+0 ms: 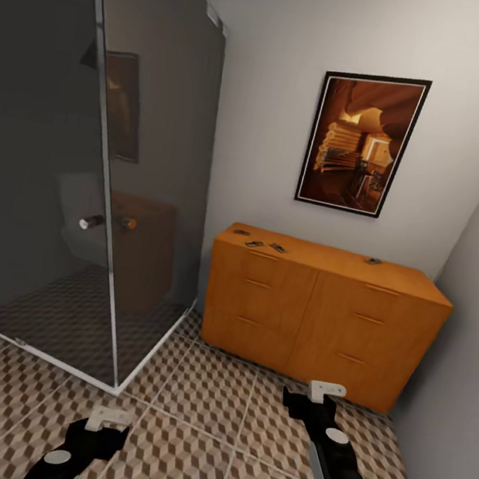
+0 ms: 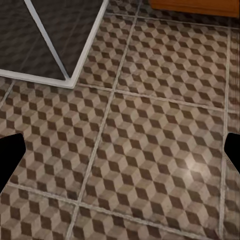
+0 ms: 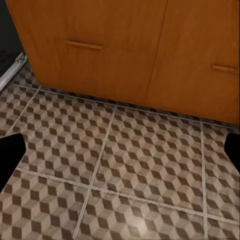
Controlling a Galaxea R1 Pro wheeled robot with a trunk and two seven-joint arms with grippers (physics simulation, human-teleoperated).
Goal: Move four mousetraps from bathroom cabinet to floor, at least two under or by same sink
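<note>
text: none legible; labels: none; numbers: none; signs: none

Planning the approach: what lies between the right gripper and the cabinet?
Only bare patterned floor between right gripper and cabinet, per head and right wrist views.

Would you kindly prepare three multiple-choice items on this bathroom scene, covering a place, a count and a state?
1. Where do the mousetraps lie?
A. on top of the cabinet
B. on the floor tiles
C. inside the shower

2. How many mousetraps show on the cabinet top?
A. one
B. four
C. six

3. What state are the cabinet drawers in?
A. all closed
B. one pulled open
C. all removed

Answers:
1. A, they sit on its top surface.
2. B, three lie near its left end, one towards the right.
3. A, every drawer front sits flush.
</note>
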